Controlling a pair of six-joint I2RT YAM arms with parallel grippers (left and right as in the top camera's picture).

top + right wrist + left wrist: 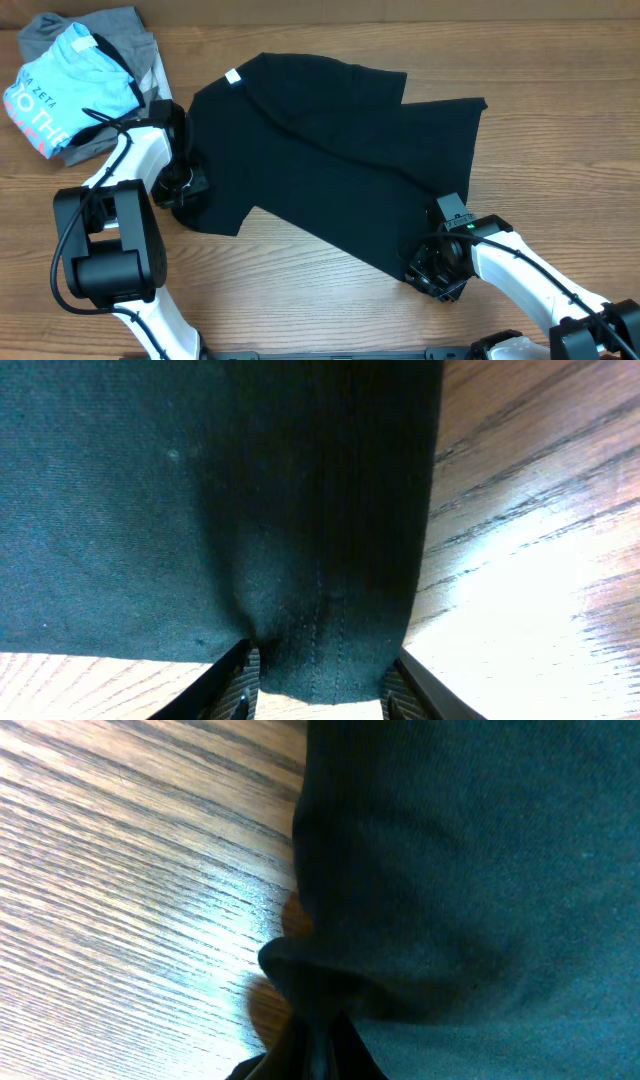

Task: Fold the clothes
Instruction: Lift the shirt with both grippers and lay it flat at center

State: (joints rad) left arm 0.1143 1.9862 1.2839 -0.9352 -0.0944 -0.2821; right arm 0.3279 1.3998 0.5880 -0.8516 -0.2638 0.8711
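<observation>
The clothes, a black T-shirt (330, 150) with a small white neck label (232, 77), lie spread across the wooden table. My left gripper (185, 185) sits at the shirt's left edge. In the left wrist view it (320, 1050) is shut on a pinched fold of the black fabric (470, 870). My right gripper (432, 272) is at the shirt's lower right corner. In the right wrist view its fingers (243, 680) stand apart on either side of the stitched hem corner (330, 640), with the cloth between them slightly bunched.
A light blue printed shirt (65, 95) lies on a grey garment (110, 30) at the table's back left corner, just behind my left arm. Bare wooden table (560, 150) shows to the right of the shirt and along the front.
</observation>
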